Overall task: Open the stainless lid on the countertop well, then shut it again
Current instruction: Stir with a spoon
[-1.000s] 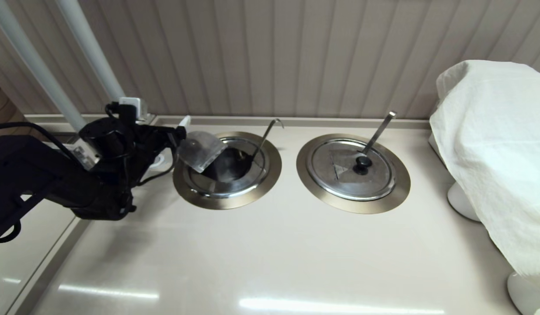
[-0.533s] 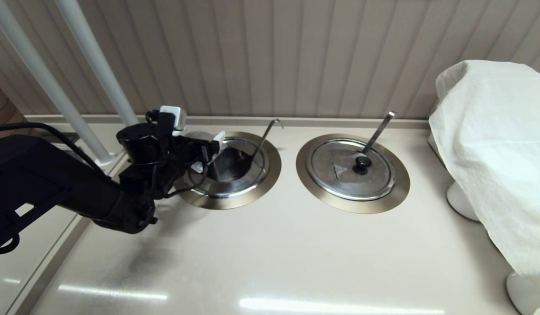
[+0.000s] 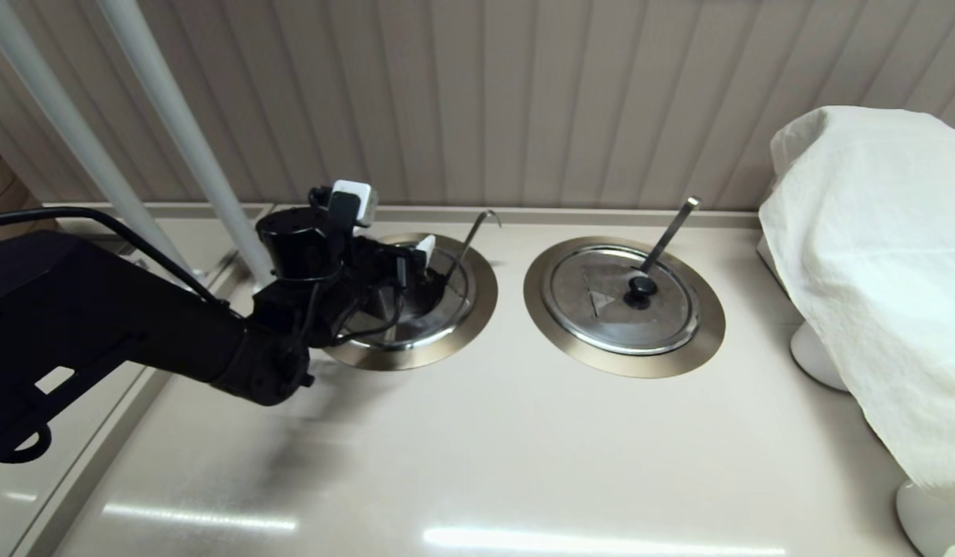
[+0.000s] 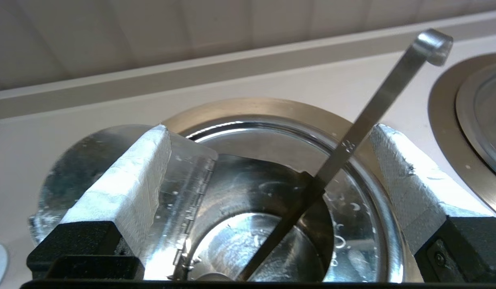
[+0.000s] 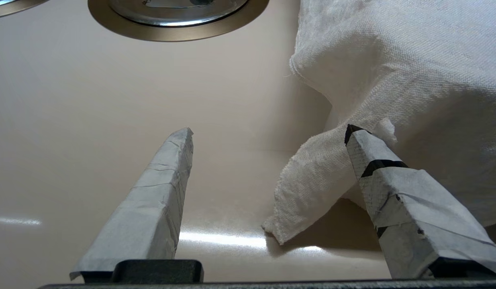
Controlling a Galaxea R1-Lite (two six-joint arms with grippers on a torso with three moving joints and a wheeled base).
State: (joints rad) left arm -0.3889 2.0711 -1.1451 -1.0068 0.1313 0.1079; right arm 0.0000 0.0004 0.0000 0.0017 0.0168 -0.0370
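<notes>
The countertop well (image 3: 479, 308) has a wide brushed ring rim (image 4: 252, 106) and a dark bowl (image 4: 239, 237) that lies exposed. A thin hook-tipped ladle handle (image 3: 469, 240) (image 4: 376, 108) leans out of it. The stainless lid's hinged flap (image 4: 67, 172) stands raised at the well's left side, just behind one finger (image 4: 127, 176); its knob is hidden. My left gripper (image 3: 415, 267) (image 4: 270, 129) hangs open over the well, jaws wide, with nothing between them. My right gripper (image 5: 270, 130) is open above the counter, off to the right.
A second ringed well with a shut lid (image 3: 601, 305), a black knob (image 3: 641, 288) and a flat straight handle lies to the right. A white cloth (image 3: 871, 271) (image 5: 392, 60) drapes over something at the far right. Two white poles (image 3: 191, 147) rise at the back left.
My left arm has swung right, from beside the well to over it. The raised flap, plain in the head view a second ago, is now hidden behind the gripper there.
</notes>
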